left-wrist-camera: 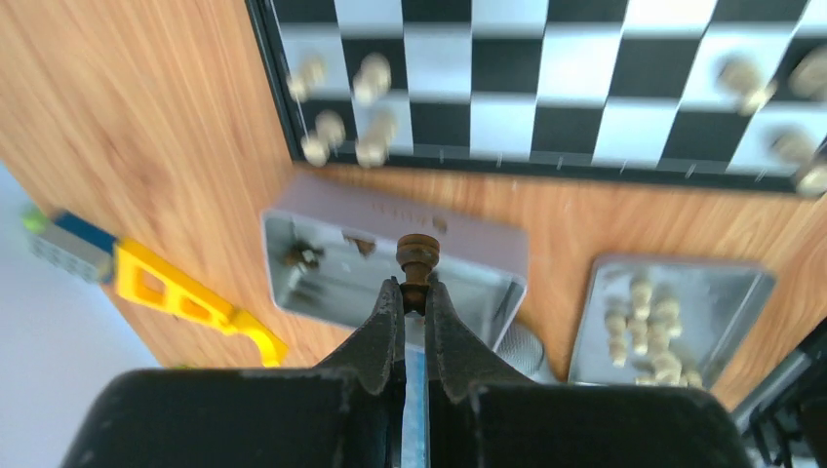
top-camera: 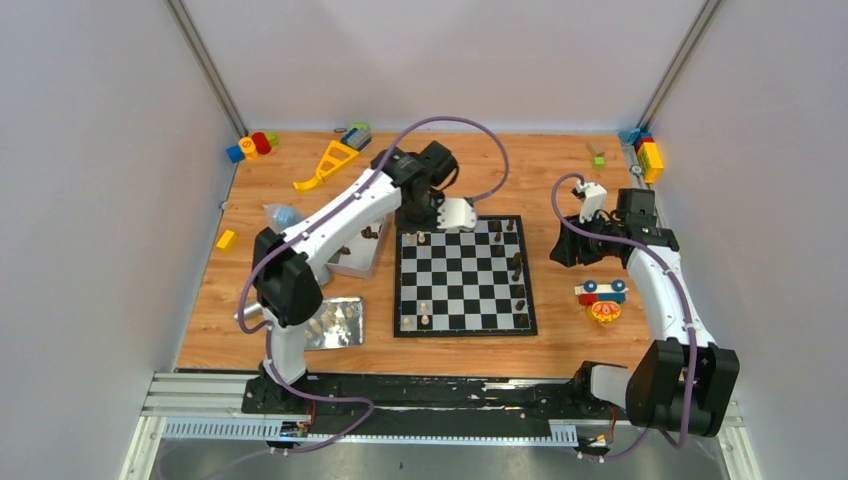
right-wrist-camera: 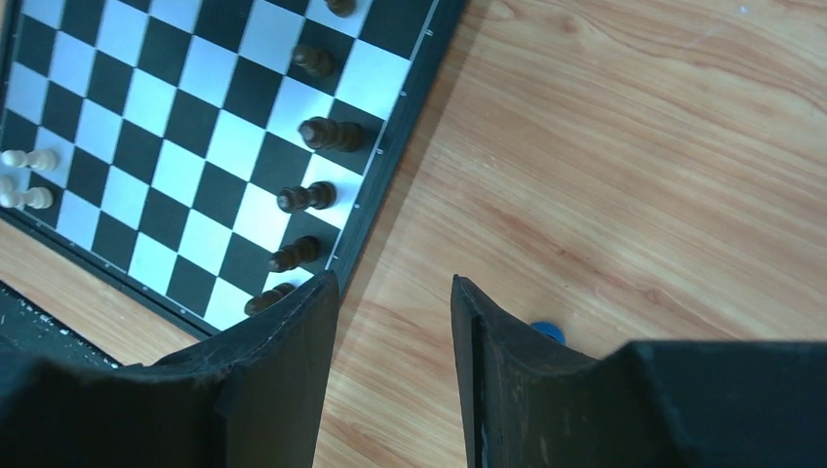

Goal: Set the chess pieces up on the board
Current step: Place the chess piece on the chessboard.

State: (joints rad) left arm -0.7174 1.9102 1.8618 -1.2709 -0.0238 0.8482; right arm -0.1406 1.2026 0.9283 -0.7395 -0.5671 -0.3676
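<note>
At the far left of the table point(top-camera: 540, 160) lie loose toy blocks point(top-camera: 252, 145), which are no part of my job. Next come two metal trays, both just left of the board point(top-camera: 463, 275). The near tray point(top-camera: 310, 340) holds a cluster of pale cream chess pieces point(top-camera: 328, 322). The farther tray point(top-camera: 352, 268) holds only a few dark ones and looks mostly bare in the left wrist view.

My left gripper point(left-wrist-camera: 414, 292) is clamped tight on a dark brown piece point(left-wrist-camera: 416, 255), pinching its stem so the head pokes out past the fingertips. From overhead that gripper sits by the far left corner of the board. In the wrist view the piece hangs in the air with the farther tray below it.

On the board, pale pieces stand in small groups at the near left and far left corners. Dark pieces run in a broken line down the right edge, and the middle squares are bare. I judge the setup about half done: both colours are started, the held piece is not yet placed, and most of the pale set waits in its tray.

My right gripper point(right-wrist-camera: 390, 283) hangs over bare wood just right of the board, jaws apart with nothing between them. A toy car point(top-camera: 601, 292) lies near it on the right.
</note>
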